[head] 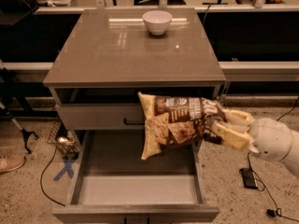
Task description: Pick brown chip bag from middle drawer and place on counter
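The brown chip bag (175, 122) hangs in the air above the open middle drawer (135, 188), its top level with the drawer front above. My gripper (223, 127) reaches in from the right and is shut on the bag's right end, its cream fingers (231, 138) pinching the crinkled edge. The drawer's light-grey floor is bare below the bag. The glossy taupe counter (126, 50) lies just above and behind the bag.
A white bowl (157, 21) stands at the back middle of the counter. The shallower upper drawer front (100, 115) with a black handle sits behind the bag. Cables, a small dark device (249, 178) and a blue tape cross (64, 168) lie on the floor.
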Motion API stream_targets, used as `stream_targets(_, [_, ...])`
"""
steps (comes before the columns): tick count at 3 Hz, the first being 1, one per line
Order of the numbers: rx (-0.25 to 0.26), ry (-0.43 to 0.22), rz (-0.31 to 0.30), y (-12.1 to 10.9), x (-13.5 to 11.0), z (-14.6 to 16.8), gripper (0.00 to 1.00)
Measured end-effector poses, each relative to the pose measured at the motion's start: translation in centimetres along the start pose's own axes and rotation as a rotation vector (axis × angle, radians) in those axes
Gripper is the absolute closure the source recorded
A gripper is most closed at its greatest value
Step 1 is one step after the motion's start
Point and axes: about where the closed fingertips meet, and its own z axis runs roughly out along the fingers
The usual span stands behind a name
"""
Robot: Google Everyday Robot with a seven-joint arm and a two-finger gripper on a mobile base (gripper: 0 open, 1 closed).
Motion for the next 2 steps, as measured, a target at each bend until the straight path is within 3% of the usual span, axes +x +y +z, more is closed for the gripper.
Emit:
stream_targets(1, [0.053, -0.138, -0.103, -1.3, -8.7, 1.7, 1.00])
stream_targets(2, [0.129, -0.193, -0.130, -3.3, -12.3, 3.1, 1.00])
